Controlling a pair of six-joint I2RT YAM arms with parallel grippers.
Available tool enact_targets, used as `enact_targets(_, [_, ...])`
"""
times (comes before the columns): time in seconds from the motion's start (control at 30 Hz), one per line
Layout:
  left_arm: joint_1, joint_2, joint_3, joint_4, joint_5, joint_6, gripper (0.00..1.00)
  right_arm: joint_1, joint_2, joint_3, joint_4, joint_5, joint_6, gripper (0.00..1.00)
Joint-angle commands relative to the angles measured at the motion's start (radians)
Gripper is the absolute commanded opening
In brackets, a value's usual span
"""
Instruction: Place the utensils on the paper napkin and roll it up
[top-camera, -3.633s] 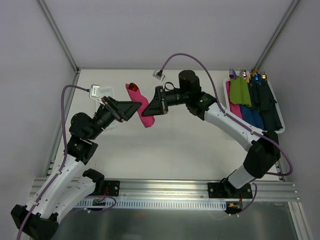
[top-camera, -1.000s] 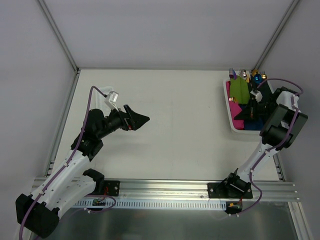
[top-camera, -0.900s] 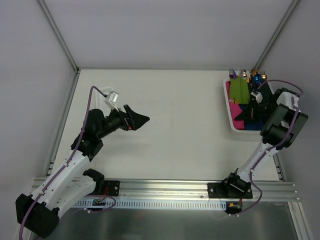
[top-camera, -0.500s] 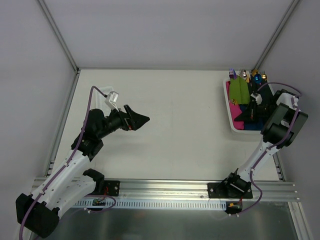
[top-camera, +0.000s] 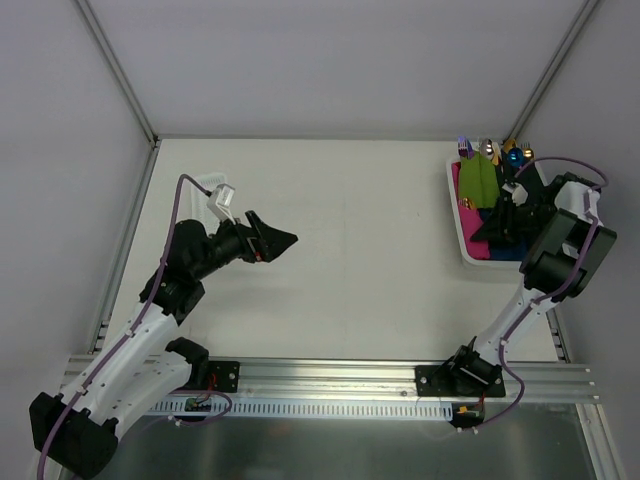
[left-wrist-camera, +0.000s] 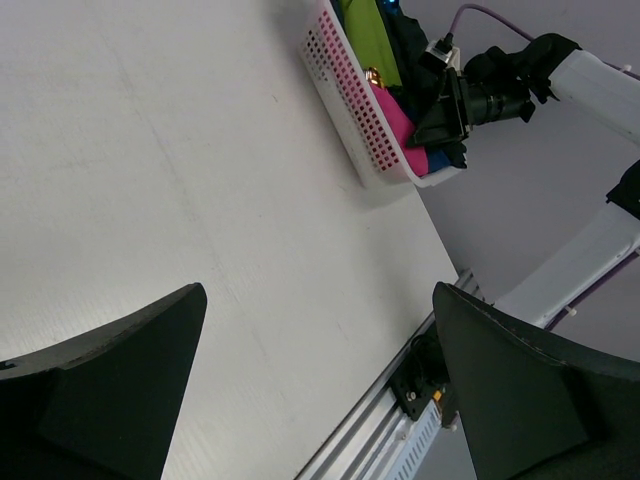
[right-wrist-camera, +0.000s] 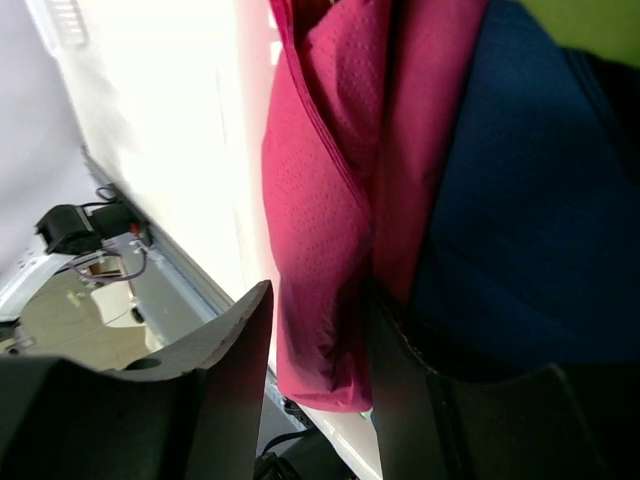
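Moved into the basket (left-wrist-camera: 345, 100), the paper napkin (right-wrist-camera: 320, 200) sits inside right gripper (right-wrist-camera: 322, 295), hold unclear; left gripper (left-wrist-camera: 318, 290) spread apart

1. This is a robot lab, not a home.
2. Two white robot arms, the left arm (top-camera: 140, 330) and the right arm (top-camera: 520, 310), are bolted to a metal rail (top-camera: 330, 375) at the edge of a plain white tabletop (top-camera: 370, 250).
3. Bare grey walls (top-camera: 330, 60) and metal posts (top-camera: 115, 70) box it in.
4. Purple cables (top-camera: 182, 195) run along the arms.
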Motion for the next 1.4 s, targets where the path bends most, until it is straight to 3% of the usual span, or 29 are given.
enact_targets(0.0, [-0.004, -0.029, 0.012, -0.001, -0.026, 0.022, 0.99, -0.005, -0.067, 0.032, 0.080, 0.176, 0.012, 0.45])
enact_targets(0.33, [-0.002, -0.013, 0.050, -0.112, -0.111, 0.063, 0.99, 0.010, -0.139, 0.119, 0.093, 0.222, 0.062, 0.61])
enact_targets(0.47, [-0.001, 0.036, 0.114, -0.271, -0.200, 0.105, 0.99, 0.038, -0.199, 0.177, 0.060, 0.187, 0.053, 0.65])
enact_targets(0.7, [0.004, 0.177, 0.266, -0.505, -0.318, 0.195, 0.99, 0.197, -0.365, 0.196, 0.057, 0.139, 0.077, 0.95])
enact_targets(0.87, [0.010, 0.207, 0.291, -0.543, -0.335, 0.220, 0.99, 0.443, -0.555, 0.029, 0.223, 0.152, 0.228, 0.99])
enact_targets(1.07, [0.011, 0.253, 0.274, -0.571, -0.339, 0.229, 0.99, 0.775, -0.730, -0.296, 0.596, 0.277, 0.413, 0.99])
enact_targets(1.37, [0.010, 0.254, 0.196, -0.568, -0.379, 0.226, 0.99, 1.007, -0.782, -0.598, 0.836, 0.435, 0.427, 0.99])
